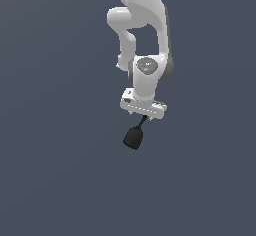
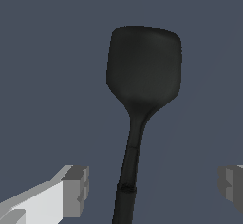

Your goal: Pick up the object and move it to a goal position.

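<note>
Directly below the pincer (image 1: 143,115), black object (image 1: 134,137) stem-up between its wide-spread fingers (image 2: 76,191), neither finger touching it

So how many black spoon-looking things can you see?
1. The matte black, rounded object with a thin stem sits just under the white robot arm's gripper. In the wrist view its stem runs between the two open grey fingers. No others show.
</note>
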